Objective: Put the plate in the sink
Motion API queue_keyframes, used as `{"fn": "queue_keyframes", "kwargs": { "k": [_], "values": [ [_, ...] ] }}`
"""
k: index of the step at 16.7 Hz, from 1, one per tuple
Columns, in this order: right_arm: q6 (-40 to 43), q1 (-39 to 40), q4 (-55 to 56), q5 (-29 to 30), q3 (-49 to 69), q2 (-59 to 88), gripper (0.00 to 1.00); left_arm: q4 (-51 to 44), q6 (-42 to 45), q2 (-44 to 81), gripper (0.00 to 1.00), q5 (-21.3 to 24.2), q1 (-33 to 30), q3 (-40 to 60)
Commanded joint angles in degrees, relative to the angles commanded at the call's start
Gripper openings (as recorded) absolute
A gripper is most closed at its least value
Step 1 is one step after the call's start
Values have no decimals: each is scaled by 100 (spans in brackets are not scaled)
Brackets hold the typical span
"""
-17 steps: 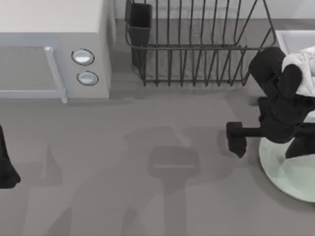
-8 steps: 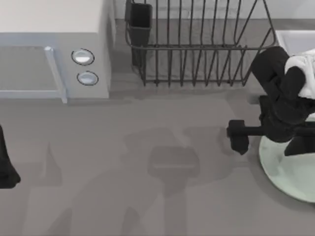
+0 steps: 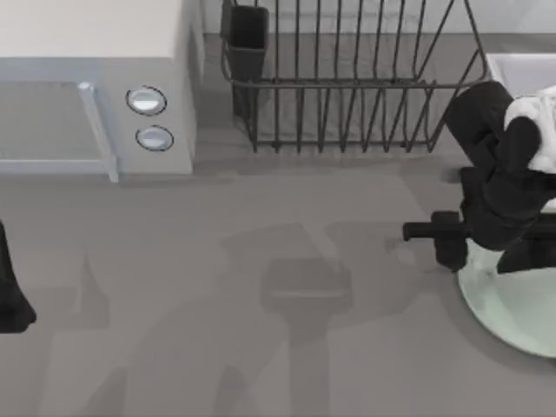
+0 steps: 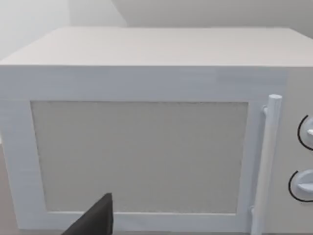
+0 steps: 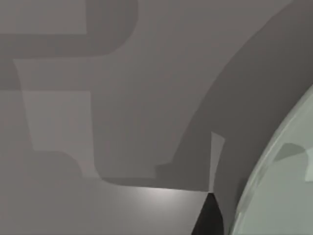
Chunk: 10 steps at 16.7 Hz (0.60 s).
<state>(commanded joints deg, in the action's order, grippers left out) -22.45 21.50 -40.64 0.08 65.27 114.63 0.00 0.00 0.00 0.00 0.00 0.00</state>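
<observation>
At the worktop's right edge, the right hand (image 3: 447, 248) hovers at the plate's (image 3: 512, 308) rim; I cannot tell its grip. Next: grab, lift to the sink (image 3: 512, 69).

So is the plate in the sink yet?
Not yet. The plate lies flat on the table at the right side, outside the sink. The right pincer hovers at the plate's left edge. Gripping, lifting and carrying it to the sink remain. The left pincer sits parked at the table's left edge.
</observation>
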Motion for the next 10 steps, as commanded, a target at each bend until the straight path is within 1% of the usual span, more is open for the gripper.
{"fn": "queue_keyframes", "kwargs": {
  "k": [2,3,10],
  "values": [
    [0,0,0,0,0,0,2,0,0,0,100,0,0,0],
    [0,0,0,0,0,0,0,0,0,0,100,0,0,0],
    [0,0,0,0,0,0,0,0,0,0,100,0,0,0]
  ]
}}
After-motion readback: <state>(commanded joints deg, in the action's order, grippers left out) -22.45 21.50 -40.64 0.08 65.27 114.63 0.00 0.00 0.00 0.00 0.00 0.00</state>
